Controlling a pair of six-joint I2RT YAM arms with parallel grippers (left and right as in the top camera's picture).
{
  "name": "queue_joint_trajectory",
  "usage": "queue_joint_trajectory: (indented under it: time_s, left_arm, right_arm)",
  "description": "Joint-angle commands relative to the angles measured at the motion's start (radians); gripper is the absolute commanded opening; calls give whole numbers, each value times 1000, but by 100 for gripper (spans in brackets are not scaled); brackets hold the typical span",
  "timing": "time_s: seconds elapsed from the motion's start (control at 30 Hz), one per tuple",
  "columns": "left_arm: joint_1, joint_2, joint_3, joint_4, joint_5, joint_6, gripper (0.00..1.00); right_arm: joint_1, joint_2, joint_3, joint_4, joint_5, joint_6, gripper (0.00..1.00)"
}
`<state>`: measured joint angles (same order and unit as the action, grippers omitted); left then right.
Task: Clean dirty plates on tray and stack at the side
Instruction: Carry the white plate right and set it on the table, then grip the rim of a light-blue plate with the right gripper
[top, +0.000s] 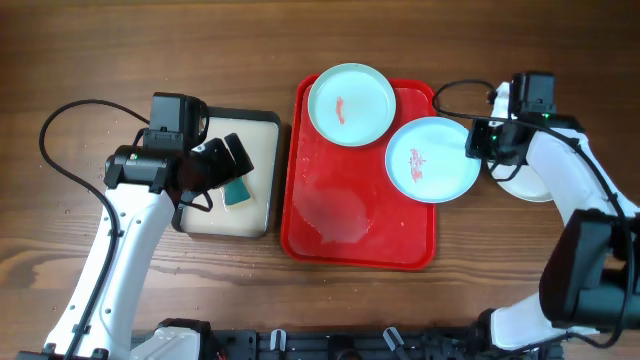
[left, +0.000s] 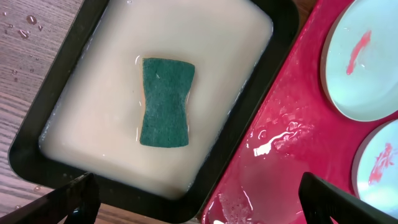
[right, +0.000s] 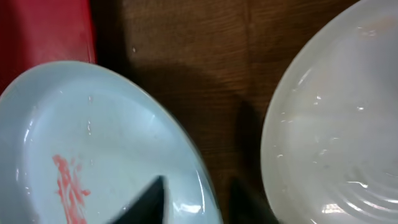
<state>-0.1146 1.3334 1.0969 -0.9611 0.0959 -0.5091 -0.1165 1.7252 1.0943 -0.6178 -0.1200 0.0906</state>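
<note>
A red tray lies mid-table and also shows in the left wrist view. One pale blue plate with a red smear sits at its far end. A second smeared pale blue plate overhangs the tray's right edge. My right gripper is closing on this plate's rim, one finger on the inside, one outside. A white plate rests on the table just right of it. My left gripper is wide open and empty, above the cream tray.
A black-rimmed cream tray of milky liquid stands left of the red tray, with a green sponge lying in it. The red tray's floor is wet. Water drops dot the wood at the far left.
</note>
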Motion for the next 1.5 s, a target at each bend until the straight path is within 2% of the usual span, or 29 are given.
queue_joint_trajectory:
  time_s: [0.0,0.07,0.17,0.2,0.27,0.37,0.4,0.5,0.57,0.6,0.7,0.77,0.87,0.9,0.93,0.97,1.0,1.03,1.07,1.17,1.23,1.3,1.33,1.4,1.43,1.47]
  left_arm:
    - [7,-4,10,0,8,8,100]
    - [7,-4,10,0,8,8,100]
    - [7,-4,10,0,8,8,100]
    - [7,-4,10,0,8,8,100]
    - [7,-4,10,0,8,8,100]
    - [7,-4,10,0,8,8,100]
    - [7,-4,10,0,8,8,100]
    - [7,-4,10,0,8,8,100]
    - [7,-4,10,0,8,8,100]
    - [7,-4,10,0,8,8,100]
    - [7,-4,10,34,18,4,100]
    - [7,-4,10,43,27,4,100]
    - [7,-4,7,28,27,4,100]
    - [7,-4,0,29,27,4,100]
    - [7,-2,-5,29,27,4,100]
    - [7,4,-16,31,27,4,100]
    - [7,14,-31,34,27,4,100]
    - [3,31,-48,39,27,4,98]
    - [-5,56,-71,48,27,4,85]
    - [-33,135,-133,129,-6,-37,70]
    - [-34,220,-151,148,-146,-169,60]
    - [-34,309,-151,176,-104,-188,52]
    - [-36,363,-151,191,-32,-187,40]
    - [-43,441,-151,203,13,-187,13]
    - [-47,481,-151,204,12,-182,4]
    - [-44,490,-151,198,11,-169,4]
  right_arm:
    - [2,24,-10,-15,-9,-10,19]
    - [2,24,-10,-43,13,-4,17]
    - [2,34,-26,-60,12,-1,22]
    - [2,37,-42,-53,12,0,20]
    - [2,34,-63,-41,5,26,4]
    - [2,-12,-21,-106,-36,42,4]
    - [7,-76,13,-172,-90,41,4]
    - [80,-207,18,-282,-121,39,4]
    - [199,-225,8,-319,-111,42,4]
    - [253,-215,-9,-305,-96,76,4]
    - [353,-160,-69,-253,-35,301,4]
    - [383,-113,-117,-214,-32,377,4]
    - [384,-79,-140,-155,-1,355,4]
    - [384,-80,-140,-97,-16,254,4]
    - [384,-80,-138,-61,-37,152,9]
    - [382,-80,-131,-56,-33,89,26]
    - [378,-85,-109,-81,-33,65,32]
    - [377,-94,-75,-115,-33,57,33]
    - [377,-111,-43,-142,-33,47,33]
    - [377,-198,2,-199,-35,43,34]
    - [377,-254,2,-224,-36,43,36]
    - [377,-282,2,-248,-36,43,37]
    - [377,-286,2,-261,-36,43,38]
    - [377,-284,2,-263,-36,44,38]
    - [377,-284,2,-262,-36,49,37]
    - [377,-284,2,-263,-36,50,38]
